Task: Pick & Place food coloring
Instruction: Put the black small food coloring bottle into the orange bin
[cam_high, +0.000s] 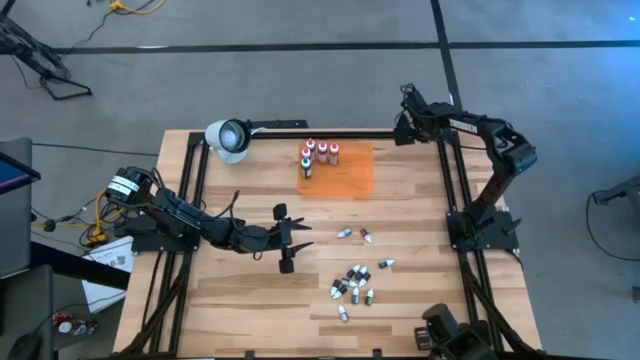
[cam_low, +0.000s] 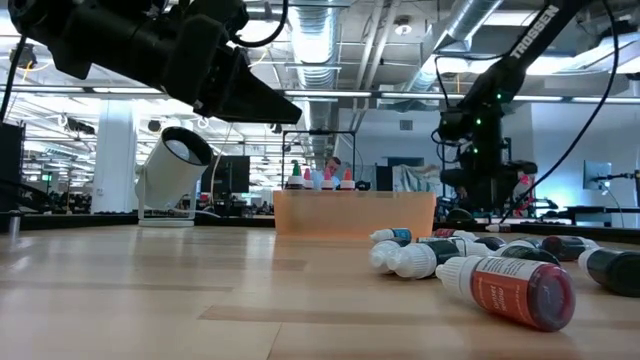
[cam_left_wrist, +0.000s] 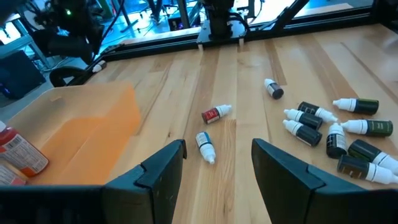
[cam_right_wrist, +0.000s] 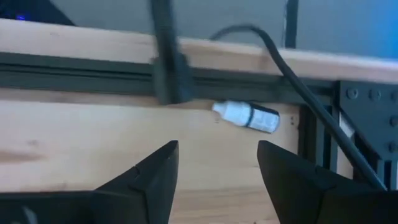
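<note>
Several taller food coloring bottles (cam_high: 318, 155) with colored caps stand on the orange mat (cam_high: 345, 172) at the far middle of the table. Several small dropper bottles (cam_high: 355, 285) lie scattered on the wood toward the near right; two lie apart (cam_left_wrist: 216, 113) (cam_left_wrist: 205, 147) ahead of my left gripper (cam_left_wrist: 217, 168). That gripper (cam_high: 290, 240) hovers open near the table's middle, holding nothing. My right gripper (cam_right_wrist: 217, 168) stands open at the far right corner (cam_high: 403, 128), pointing down. One small white-capped bottle (cam_right_wrist: 249, 116) lies on its side by the dark rail beyond its fingertips, untouched.
A white lamp (cam_high: 228, 138) stands at the far left by a dark bar. Black frame rails (cam_high: 455, 200) run along the table's left, right and far sides. A cable (cam_right_wrist: 292, 68) crosses the rail near the right gripper. Bare wood lies at the near left (cam_high: 230, 310).
</note>
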